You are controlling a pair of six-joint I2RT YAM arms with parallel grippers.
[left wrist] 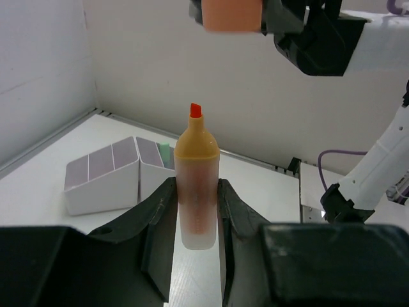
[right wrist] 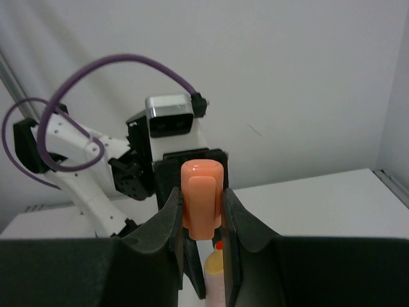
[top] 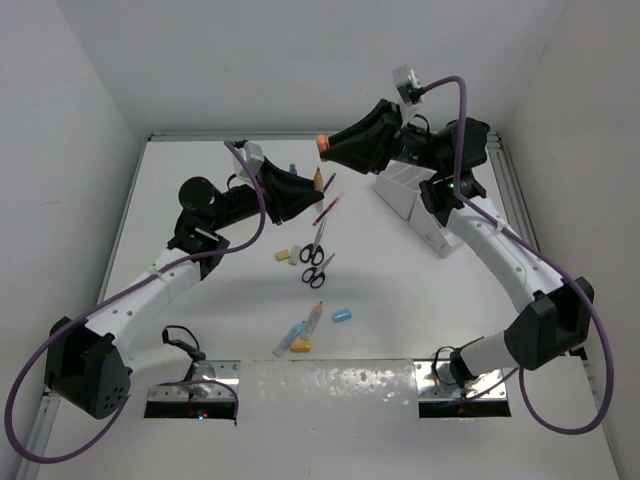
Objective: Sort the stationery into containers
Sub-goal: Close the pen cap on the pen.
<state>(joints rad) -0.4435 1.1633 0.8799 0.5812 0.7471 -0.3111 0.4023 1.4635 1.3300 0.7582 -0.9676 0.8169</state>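
Currently left end effector [left wrist: 197,190] clamps highlighter [left wrist: 197,153]; right end effector [right wrist: 202,199] clamps cap [right wrist: 201,176].

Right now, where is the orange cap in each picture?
Top external: the orange cap sits upper middle, in the right gripper.
Left wrist: top edge, near the middle.
Right wrist: dead centre, squeezed in that gripper.
Shared landmark: the uncapped highlighter in the left gripper, below the cap in every view.
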